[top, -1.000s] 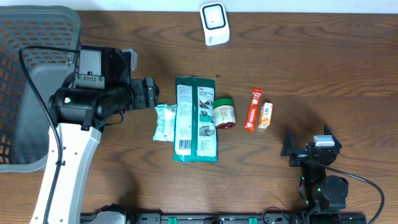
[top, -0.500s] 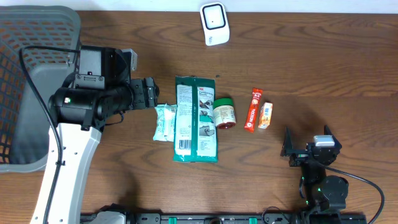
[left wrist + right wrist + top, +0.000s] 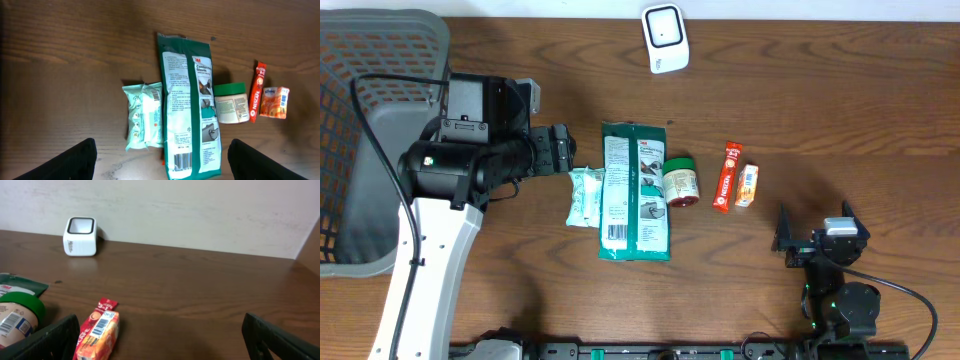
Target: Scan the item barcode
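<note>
Pack [image 3: 192,105] lying flat on wood table [image 3: 75,50], just ahead of left gripper [image 3: 165,162] | both grippers hanging spread, empty | white wall [image 3: 200,210] standing beyond right gripper [image 3: 160,340]

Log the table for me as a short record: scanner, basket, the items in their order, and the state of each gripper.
scanner: white scanner at the far edge of the table
basket: grey basket, far left
items, left to right: wipes pack, green bag, jar, red sachet, orange box
left gripper: open, holding nothing, near the wipes pack
right gripper: open, holding nothing, near the front edge
</note>
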